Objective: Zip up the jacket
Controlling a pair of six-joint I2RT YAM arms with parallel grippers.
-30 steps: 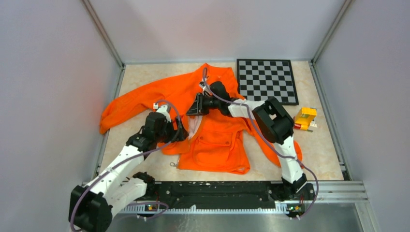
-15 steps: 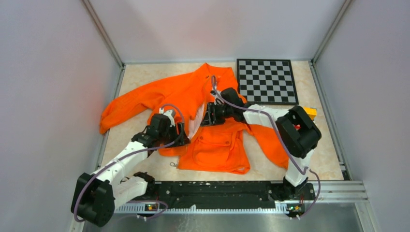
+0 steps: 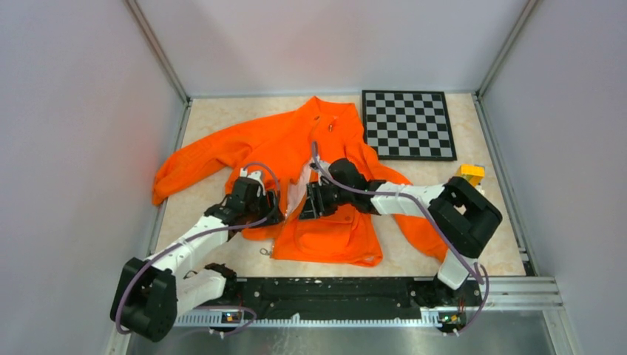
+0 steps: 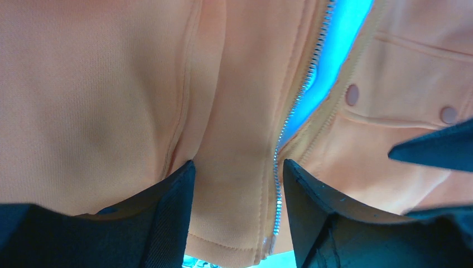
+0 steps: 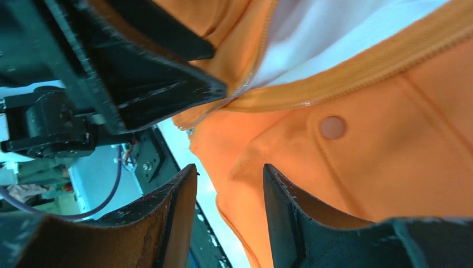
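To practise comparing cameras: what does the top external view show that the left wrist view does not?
Only top external: the chessboard, a yellow block and the sleeves of the jacket. Only left wrist: the zipper teeth and two snap buttons up close. Both: the jacket's orange front and the left tool over it.

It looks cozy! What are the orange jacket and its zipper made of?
The jacket looks like soft, matte fabric: it folds and shows stitched seams. Its zipper teeth gleam silvery, so probably metal, though shiny plastic is possible.
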